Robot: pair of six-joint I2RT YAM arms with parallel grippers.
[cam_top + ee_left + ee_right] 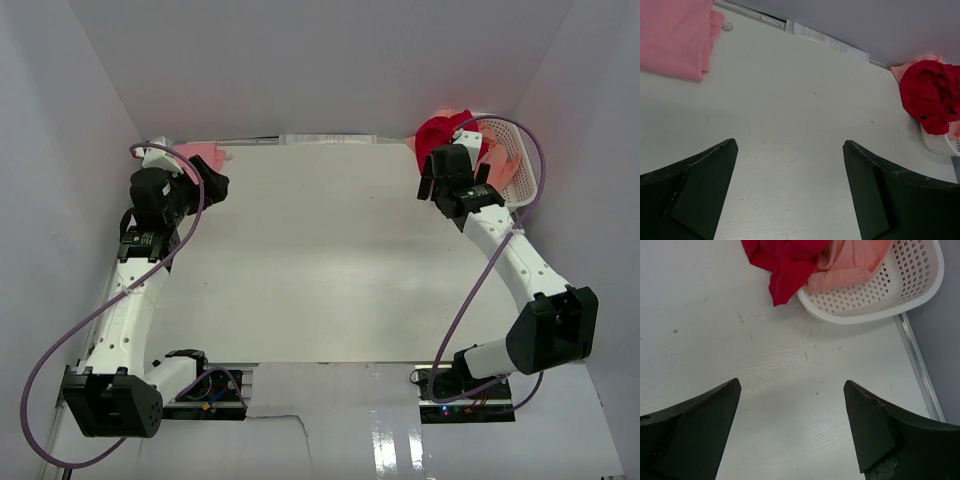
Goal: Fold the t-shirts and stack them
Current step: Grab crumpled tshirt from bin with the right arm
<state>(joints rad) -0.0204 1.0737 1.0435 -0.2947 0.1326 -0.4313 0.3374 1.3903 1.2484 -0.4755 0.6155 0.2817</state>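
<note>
Nearest my lenses are the black fingers. The left gripper (789,145) stands wide apart with nothing between its jaws, and the right gripper (792,384) is just as wide and just as bare. Both hang above the table (320,270), the left near the far-left corner and the right near the far-right corner.

The red t-shirt (782,262) lies crumpled over the rim of the basket (880,310), near the right gripper, with a tongue of cloth spilling onto the table. Beside and beneath it, inside the basket, sits salmon cloth (850,265). The pink t-shirt (672,37) lies flat at the far-left corner with layered edges showing, so I judge it folded.

I expect this cloth to be light, limp and not fragile. It will sag and bunch, and a pinch may drag a neighbour along. I would take the red t-shirt by the hanging tongue or a hem, well clear of the basket rim.

Count: 1 red t-shirt, 1 pink t-shirt, 1 basket and 2 grippers. There is at least 1 piece of salmon cloth, though I cannot tell how many are bunched there.
</note>
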